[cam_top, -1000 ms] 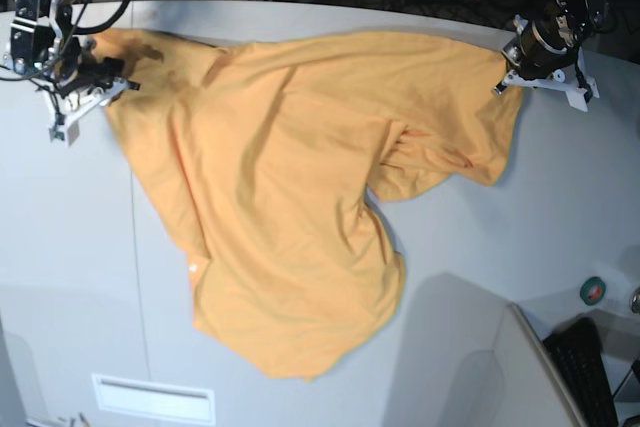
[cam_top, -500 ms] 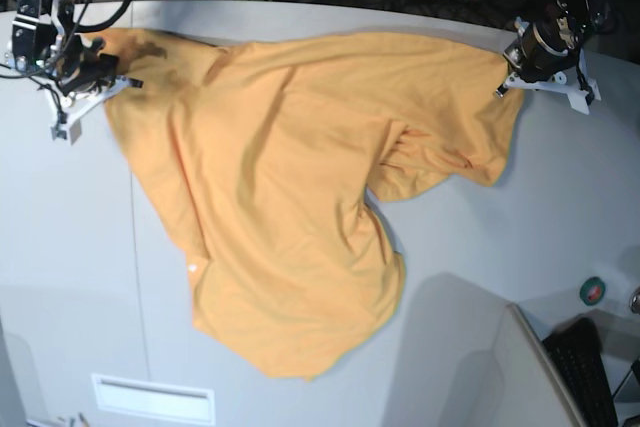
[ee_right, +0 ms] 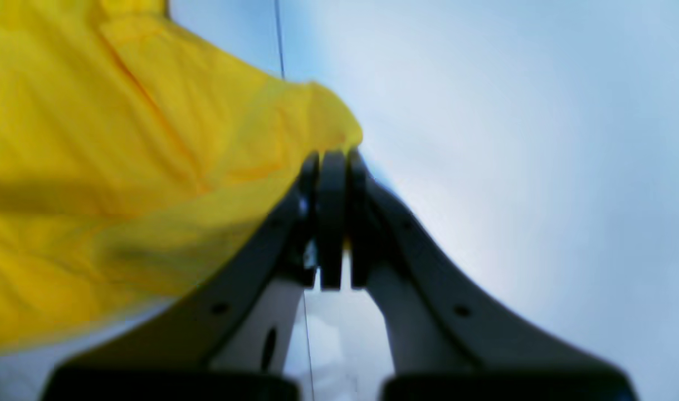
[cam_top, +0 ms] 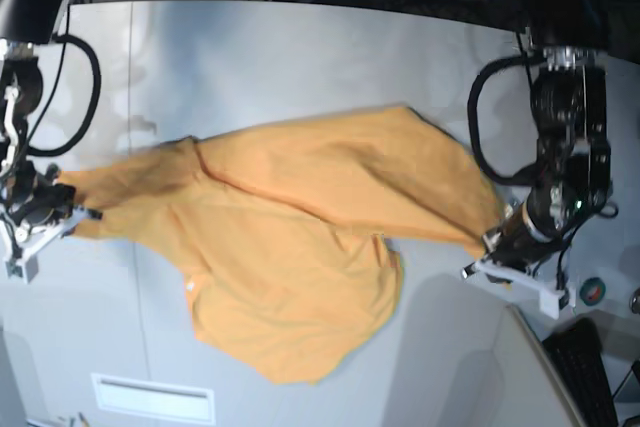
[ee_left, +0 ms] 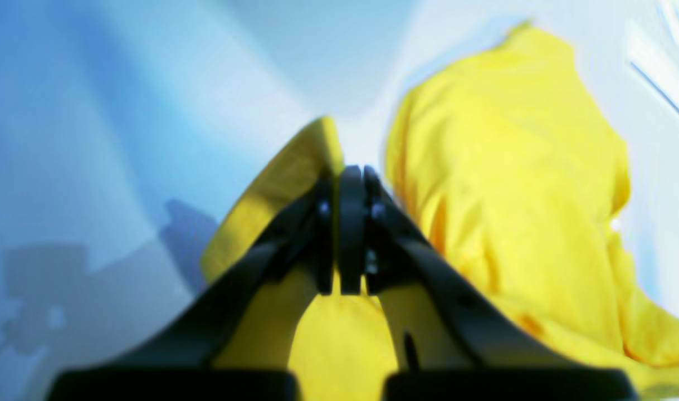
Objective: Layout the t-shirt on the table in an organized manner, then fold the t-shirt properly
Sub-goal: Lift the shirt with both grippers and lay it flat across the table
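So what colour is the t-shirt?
The t-shirt is plain orange, seen best in the base view; the wrist views make it look yellow.

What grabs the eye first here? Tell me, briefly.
The orange t-shirt, stretched in a rumpled band across the white table. Next, the two hands pinching its ends: the right hand at the base view's left edge, the left hand at its right, both shut on cloth.
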`<state>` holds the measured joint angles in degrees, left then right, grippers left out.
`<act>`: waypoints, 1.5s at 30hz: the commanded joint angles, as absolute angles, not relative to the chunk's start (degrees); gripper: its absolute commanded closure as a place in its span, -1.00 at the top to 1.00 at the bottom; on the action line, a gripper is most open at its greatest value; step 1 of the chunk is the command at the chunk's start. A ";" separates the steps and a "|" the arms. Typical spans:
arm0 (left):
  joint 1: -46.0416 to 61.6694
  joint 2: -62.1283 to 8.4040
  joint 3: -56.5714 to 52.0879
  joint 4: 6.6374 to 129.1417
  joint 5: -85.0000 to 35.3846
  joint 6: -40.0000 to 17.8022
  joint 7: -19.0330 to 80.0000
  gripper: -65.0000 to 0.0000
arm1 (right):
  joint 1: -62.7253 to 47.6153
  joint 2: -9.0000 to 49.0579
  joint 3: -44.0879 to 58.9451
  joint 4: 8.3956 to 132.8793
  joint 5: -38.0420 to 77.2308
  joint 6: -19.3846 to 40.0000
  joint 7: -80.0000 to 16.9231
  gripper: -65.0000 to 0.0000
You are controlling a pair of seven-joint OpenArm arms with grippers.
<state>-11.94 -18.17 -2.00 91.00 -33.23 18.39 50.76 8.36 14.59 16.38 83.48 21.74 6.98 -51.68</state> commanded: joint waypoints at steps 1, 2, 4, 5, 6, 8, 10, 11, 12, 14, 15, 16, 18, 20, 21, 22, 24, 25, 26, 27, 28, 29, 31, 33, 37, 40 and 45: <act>-16.57 -18.77 -0.48 88.92 -32.92 18.33 49.54 -1.00 | 12.70 17.01 16.75 81.36 21.32 6.55 -50.15 -1.00; -19.56 -18.77 1.10 86.11 -32.92 18.33 49.54 -1.00 | 15.34 17.89 16.75 78.73 21.32 6.55 -50.07 -1.00; -26.68 -18.77 5.49 79.96 -32.92 18.33 49.45 -1.00 | 20.70 19.82 16.75 73.54 21.32 6.73 -49.10 -1.00; -29.67 -18.77 7.43 77.32 -32.92 18.33 49.45 -1.00 | 22.81 20.62 16.66 71.78 21.32 7.25 -48.04 -1.00; -32.75 -18.51 9.36 74.77 -32.92 18.33 49.36 -1.00 | 24.92 21.32 16.66 69.85 21.32 8.31 -46.64 -1.00; -39.25 -18.33 13.23 69.85 -32.92 18.33 49.19 -1.00 | 29.67 22.90 16.66 66.24 21.32 10.77 -44.44 -1.00; -45.67 -17.27 16.31 65.36 -32.92 18.33 49.10 -1.00 | 34.51 24.13 16.57 62.73 21.23 12.44 -43.56 -1.00; -49.19 -16.22 17.27 63.08 -32.92 18.33 49.10 -1.00 | 37.32 24.75 16.57 61.23 21.23 13.14 -43.47 -1.00; -52.00 -15.52 17.71 61.23 -32.92 18.33 49.10 -1.00 | 39.52 25.27 16.57 60.26 21.23 13.49 -43.12 -1.00; -57.89 -13.85 17.89 58.33 -32.92 18.33 49.10 -1.00 | 43.74 26.42 16.57 59.38 21.23 14.20 -42.15 -1.00; -60.62 -13.05 17.98 57.27 -32.92 18.24 49.10 -1.00 | 45.67 26.77 16.57 59.56 21.23 14.20 -41.80 -1.00; -63.25 -12.18 17.98 56.22 -32.92 18.24 49.10 -1.00 | 47.60 27.30 16.57 59.56 21.23 14.20 -41.54 -1.00; -69.58 -10.68 17.98 54.02 -32.92 18.24 49.01 -1.00 | 52.70 28.62 16.57 59.56 21.23 14.29 -41.19 -1.00; -75.00 -9.45 17.98 52.70 -32.92 18.24 49.01 -1.00 | 57.98 29.76 16.57 59.56 21.23 14.29 -41.01 -1.00; -75.00 -9.01 17.89 52.70 -32.92 18.24 49.01 -1.00 | 60.53 30.46 16.57 59.65 21.23 14.29 -40.92 -1.00; -75.00 -8.66 17.63 52.97 -32.92 18.24 49.01 -1.00 | 63.43 30.99 16.57 59.74 21.23 14.29 -40.92 -1.00; -75.00 -8.48 17.54 54.37 -32.92 18.24 49.01 -1.00 | 66.95 32.13 16.57 61.49 21.23 14.29 -41.27 -1.00; -75.00 -8.57 17.54 55.52 -32.92 18.24 49.10 -1.00 | 68.00 32.48 16.57 63.52 21.23 14.29 -41.45 -1.00; -75.00 -8.66 17.54 57.10 -33.10 18.24 49.36 -1.00 | 68.35 32.92 16.57 66.07 21.23 14.29 -42.42 -1.00; -75.00 -8.75 17.54 59.03 -33.10 18.24 49.45 -1.00 | 68.26 33.45 16.57 69.32 21.32 14.29 -43.82 -1.00; -75.00 -8.84 17.54 60.88 -33.19 18.24 49.71 -1.00 | 67.91 33.89 16.66 72.75 21.32 14.29 -45.93 -1.00; -75.00 -9.01 17.54 62.20 -33.19 18.24 50.77 -1.00 | 66.77 34.07 16.75 75.91 21.49 14.29 -48.57 -1.00; -75.00 -10.33 17.45 64.57 -33.36 18.24 52.62 -1.00 | 60.88 34.24 17.19 81.98 21.58 14.29 -52.53 -1.00; -73.98 -10.59 17.36 67.38 -33.36 18.24 53.14 -1.00 | 52.44 34.15 17.27 88.22 21.58 14.02 -54.64 -1.00; -56.75 -11.30 17.45 74.42 -33.01 18.24 53.05 -1.00 | 31.08 28.53 21.93 95.96 21.49 13.85 -54.37 -1.00; -41.36 -13.49 17.36 80.84 -32.92 18.42 52.70 -1.00 | 18.77 22.02 25.36 96.31 21.32 13.85 -51.30 -1.00; -21.05 -14.81 17.36 81.27 -28.97 18.51 48.66 -1.00 | 3.91 14.99 25.36 91.03 21.32 13.85 -45.41 -1.00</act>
